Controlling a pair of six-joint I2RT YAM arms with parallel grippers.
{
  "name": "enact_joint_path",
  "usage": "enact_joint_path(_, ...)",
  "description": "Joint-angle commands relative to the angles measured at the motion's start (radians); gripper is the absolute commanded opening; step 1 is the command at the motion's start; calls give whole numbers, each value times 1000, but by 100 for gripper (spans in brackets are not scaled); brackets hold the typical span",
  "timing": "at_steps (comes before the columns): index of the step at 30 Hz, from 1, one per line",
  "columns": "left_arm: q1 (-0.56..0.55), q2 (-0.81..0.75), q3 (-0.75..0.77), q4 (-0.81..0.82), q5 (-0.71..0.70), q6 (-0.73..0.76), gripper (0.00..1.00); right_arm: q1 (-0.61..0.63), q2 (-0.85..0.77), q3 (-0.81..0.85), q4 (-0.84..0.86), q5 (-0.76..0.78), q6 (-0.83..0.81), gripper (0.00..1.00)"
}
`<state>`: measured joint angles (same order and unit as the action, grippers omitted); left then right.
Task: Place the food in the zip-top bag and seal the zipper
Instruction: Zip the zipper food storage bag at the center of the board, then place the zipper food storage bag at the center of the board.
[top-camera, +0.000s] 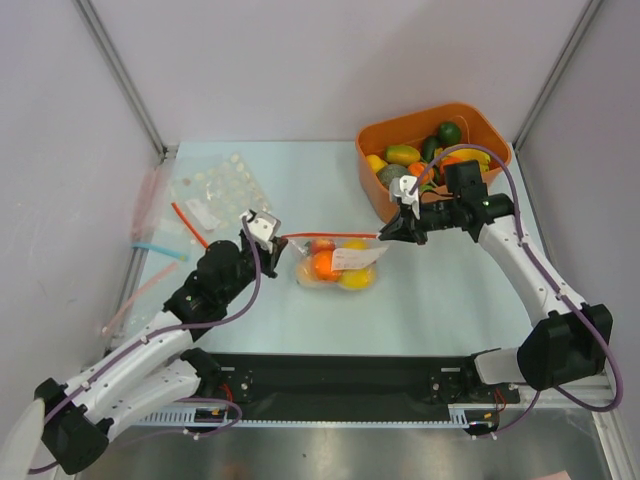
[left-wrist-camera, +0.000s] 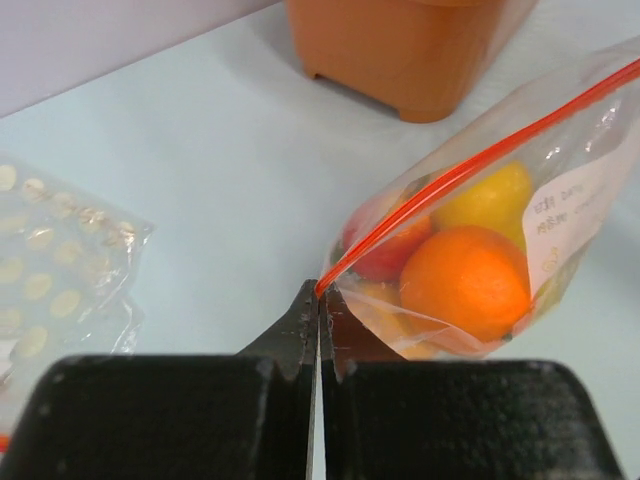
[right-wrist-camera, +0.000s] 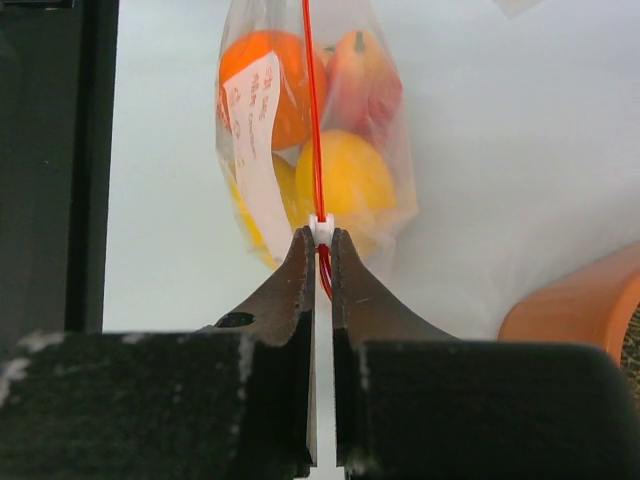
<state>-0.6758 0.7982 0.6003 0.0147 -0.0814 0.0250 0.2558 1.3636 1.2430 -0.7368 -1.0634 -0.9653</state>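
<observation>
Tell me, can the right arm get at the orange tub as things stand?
Probably yes. The orange tub sits close beside the right claw, with nothing between them. However, that claw is shut on the zipper, so it must let go first.

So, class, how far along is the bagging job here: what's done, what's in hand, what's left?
Done: the food sits inside the zip-top bag. In hand: left gripper and right gripper each pinch an end of the zipper, the right at its white slider. Left: the seal, not visibly confirmed.
</observation>
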Motion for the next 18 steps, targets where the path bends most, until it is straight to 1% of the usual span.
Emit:
enact_joint_path(1, 45, 1, 27, -32, -130, -19, 0, -39, -44, -10, 27, 26, 45, 0)
enact_joint_path(7, 48, 29, 49, -18, -172, -4, 0, -72, -43, -4, 34, 86, 126, 0)
enact_joint_path(10, 48, 64, 69, -6, -172, 1, 0, -84, -57, -2, 66, 101, 197, 0)
enact_joint_path(14, 48, 119, 104, 34, -170, 1, 0, -96, -72, -4, 83, 186, 256, 0)
enact_joint_path(18, 48, 179, 151, 70, -161, 0, 0, -116, -90, -20, 117, 215, 318, 0)
